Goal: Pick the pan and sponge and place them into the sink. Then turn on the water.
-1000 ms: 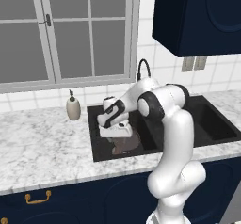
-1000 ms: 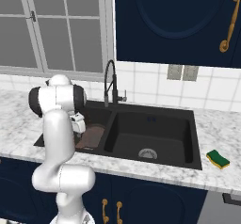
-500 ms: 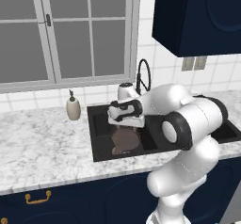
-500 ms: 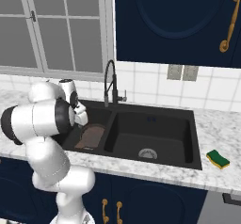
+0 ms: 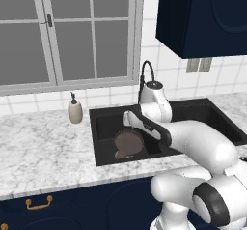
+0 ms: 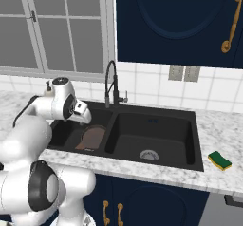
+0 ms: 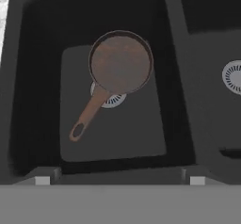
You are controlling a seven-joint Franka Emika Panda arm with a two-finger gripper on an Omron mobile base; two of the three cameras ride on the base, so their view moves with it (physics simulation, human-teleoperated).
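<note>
Having risen clear of the pan lying in the sink, the gripper, jaws apart, is needing a wide swing over to the sponge.

We see that the arm has changed its pose a lot. One second ago the hand was low inside the left basin of the sink, right over the pan. Now the gripper has risen above that basin and its jaws stand wide apart with nothing between them. The elbow, which stood upright before, has swung down toward the near side and now fills the lower part of both base views. The pan, earlier half covered by the hand, now lies free on the basin floor, over the drain, handle toward the near left.
</note>
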